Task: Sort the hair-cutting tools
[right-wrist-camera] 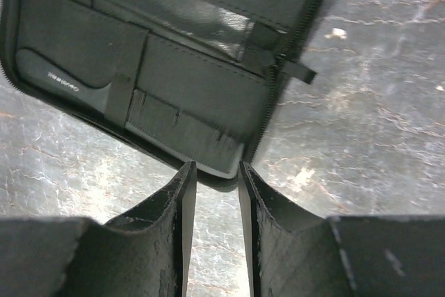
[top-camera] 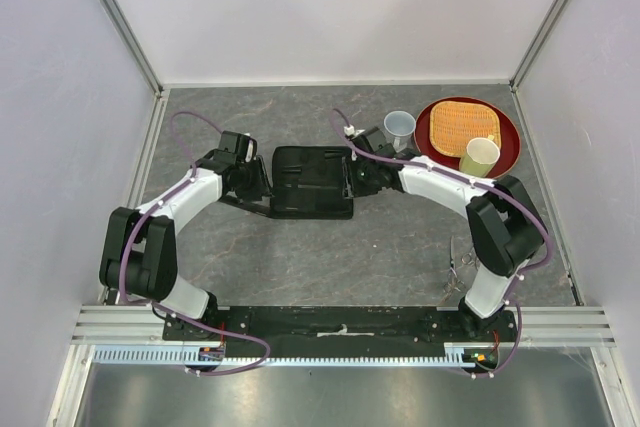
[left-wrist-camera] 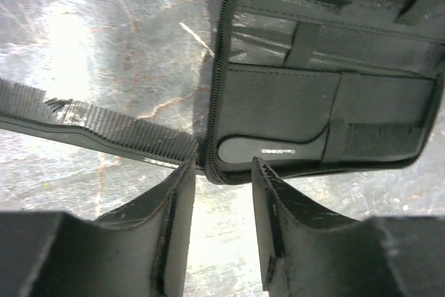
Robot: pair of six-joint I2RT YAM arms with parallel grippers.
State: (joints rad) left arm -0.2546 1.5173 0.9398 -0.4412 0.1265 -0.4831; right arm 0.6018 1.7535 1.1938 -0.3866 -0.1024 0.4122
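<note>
Top view: the folding case point(top-camera: 312, 182) lies open at the centre of the table point(top-camera: 400, 247). The left gripper point(top-camera: 256, 179) hovers at its 9 o'clock edge and the right gripper point(top-camera: 362, 177) at its 3 o'clock edge. Both arms are reached forward, elbows bowed outward, wrists turned inward. The scissors point(top-camera: 462, 265) are seen at 4 o'clock from the case, near the right arm; their number cannot be resolved. Left wrist view: the jaws are spread, with nothing between them. A loose comb point(left-wrist-camera: 104, 130) lies at 9 o'clock, its toothed end touching the case's corner. A pocketed comb point(left-wrist-camera: 278, 149) is tucked inside the case. Right wrist view: the jaws are parted narrowly and are empty, just off the case's edge. Step judged: stowing combs, one in, one out. The next move is judged to call for the left jaws to be lowered astride the loose comb's thin spine.
</note>
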